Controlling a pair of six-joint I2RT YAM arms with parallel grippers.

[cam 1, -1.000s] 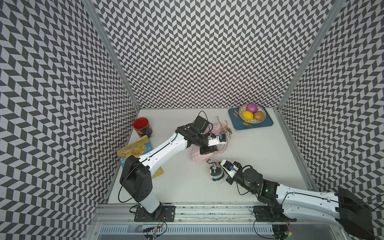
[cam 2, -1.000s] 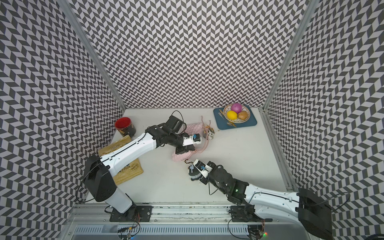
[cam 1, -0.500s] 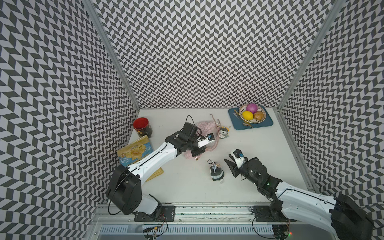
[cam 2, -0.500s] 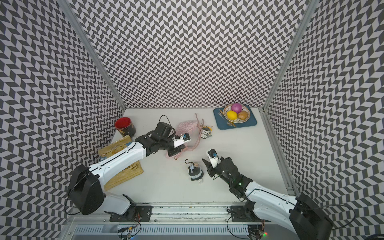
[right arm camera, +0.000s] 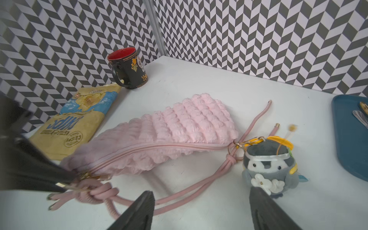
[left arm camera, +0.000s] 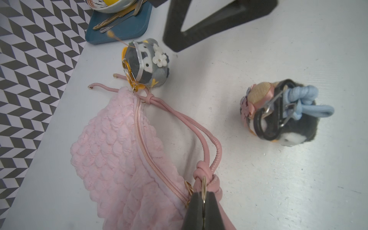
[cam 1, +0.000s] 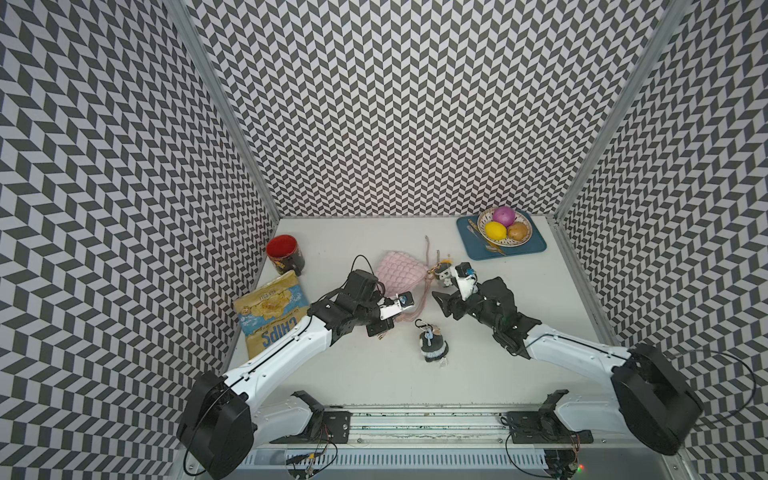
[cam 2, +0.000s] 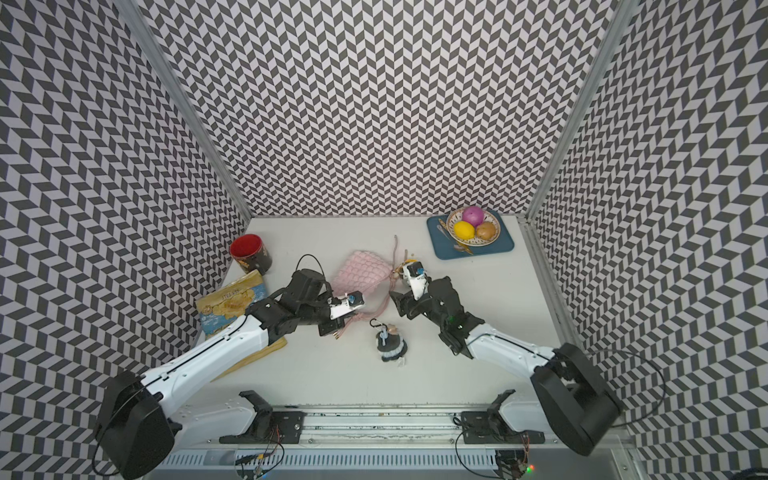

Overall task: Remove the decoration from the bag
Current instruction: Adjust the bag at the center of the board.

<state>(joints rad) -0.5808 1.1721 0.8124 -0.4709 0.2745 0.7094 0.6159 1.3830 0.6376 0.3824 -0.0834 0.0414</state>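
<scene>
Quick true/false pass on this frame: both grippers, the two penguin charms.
The left gripper is shut on a gold ring at the strap knot of the pale-pink quilted fabric bag. True.
The right gripper clamps the grey plush penguin with white flowers. False: its jaws stand open, holding nothing.
The dark plush penguin with blue cord and black carabiner lies loose on the white table, apart from the bag. True.
The grey penguin is already off the bag. False: its yellow clip links it to the bag's end.
</scene>
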